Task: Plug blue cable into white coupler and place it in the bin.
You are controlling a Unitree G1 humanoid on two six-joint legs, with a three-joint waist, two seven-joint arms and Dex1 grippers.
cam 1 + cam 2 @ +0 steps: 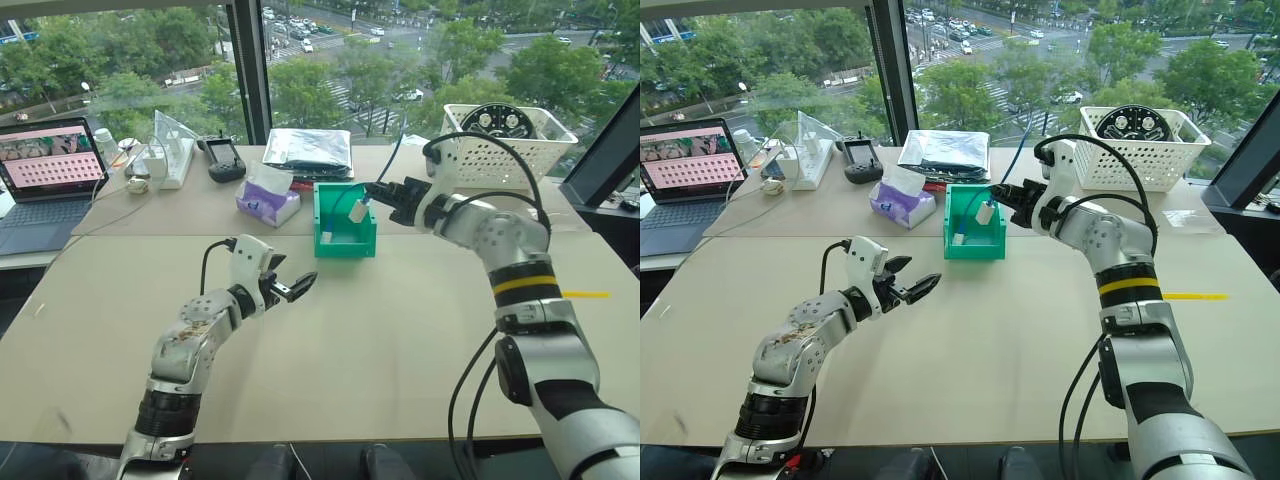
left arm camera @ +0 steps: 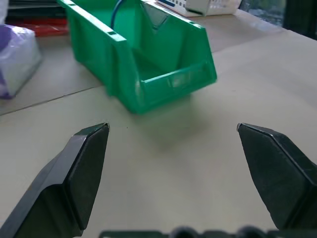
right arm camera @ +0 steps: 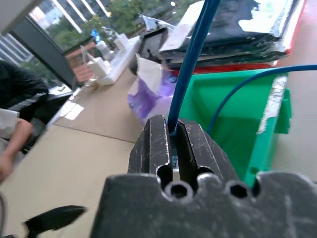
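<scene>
The green bin (image 1: pixel 345 238) stands mid-table with its low front facing me. My right gripper (image 1: pixel 376 190) hovers at the bin's far right rim, shut on the blue cable (image 3: pixel 190 64). One stretch of the cable runs up and back from the fingers, and another loops down over the bin. The white coupler (image 1: pixel 358 211) hangs at the cable's end just above the bin's inside. My left gripper (image 1: pixel 293 273) is open and holds nothing, low over the table in front of the bin and to its left. The left wrist view looks at the bin (image 2: pixel 148 64) between the spread fingers (image 2: pixel 86 163).
A purple tissue pack (image 1: pixel 267 203) lies left of the bin, and a stack of dark pouches (image 1: pixel 307 150) lies behind it. A white lattice basket (image 1: pixel 508 145) stands at the back right. A laptop (image 1: pixel 50 180), chargers and a handheld controller (image 1: pixel 224 158) are at the back left. A person's arm (image 3: pixel 10 129) is at the table's left.
</scene>
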